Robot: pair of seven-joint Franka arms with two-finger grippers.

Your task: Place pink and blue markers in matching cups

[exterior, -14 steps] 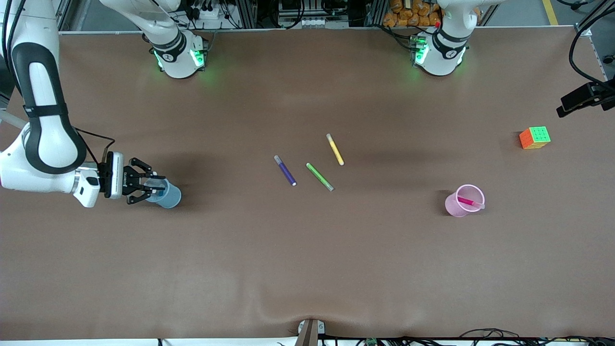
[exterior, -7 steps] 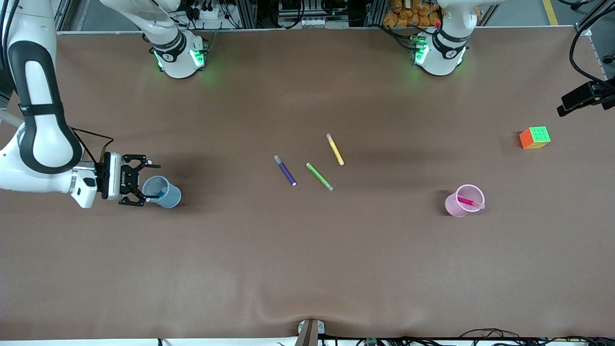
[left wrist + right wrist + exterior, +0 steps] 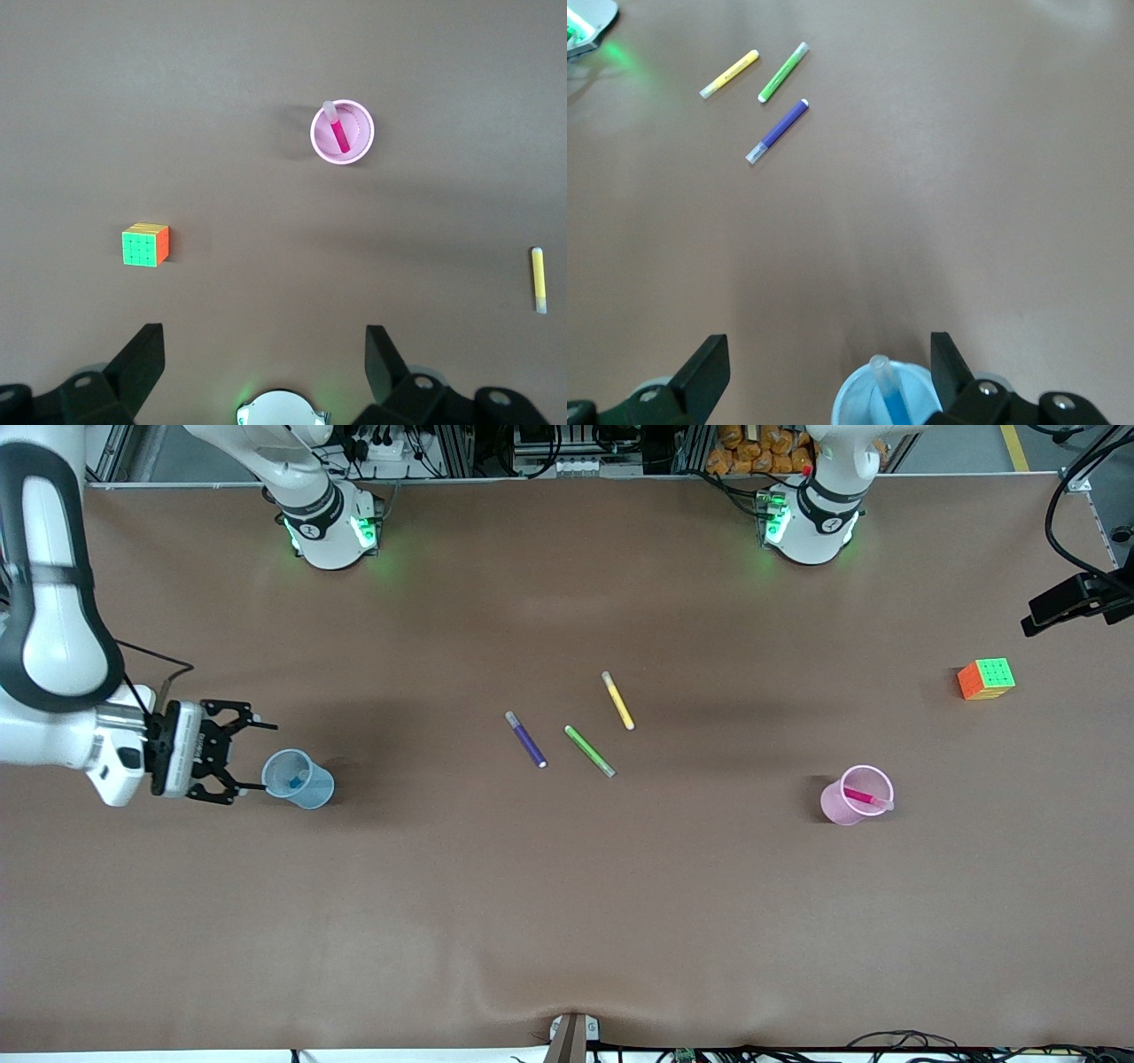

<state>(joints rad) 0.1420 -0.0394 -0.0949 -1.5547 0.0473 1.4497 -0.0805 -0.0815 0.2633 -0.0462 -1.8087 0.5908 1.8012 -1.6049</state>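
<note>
The pale blue cup (image 3: 299, 779) stands toward the right arm's end of the table, and the blue marker (image 3: 297, 779) leans inside it, greyish end up. In the right wrist view the blue cup (image 3: 917, 382) and blue marker (image 3: 886, 390) sit close below the fingers. My right gripper (image 3: 260, 756) (image 3: 828, 341) is open and empty beside this cup, apart from it. The pink cup (image 3: 852, 797) (image 3: 342, 133) stands toward the left arm's end, with the pink marker (image 3: 865, 798) (image 3: 337, 135) in it. My left gripper (image 3: 264, 335) waits open and empty high over the table, at the right edge of the front view.
Purple (image 3: 526, 739), green (image 3: 590, 751) and yellow (image 3: 617, 701) markers lie loose mid-table. A colour cube (image 3: 986, 679) sits toward the left arm's end, farther from the front camera than the pink cup. My black left gripper (image 3: 1067, 605) juts in at that edge.
My right gripper opened and let the blue marker drop into the blue cup. It then drew back off the cup toward the right arm's end of the table.
</note>
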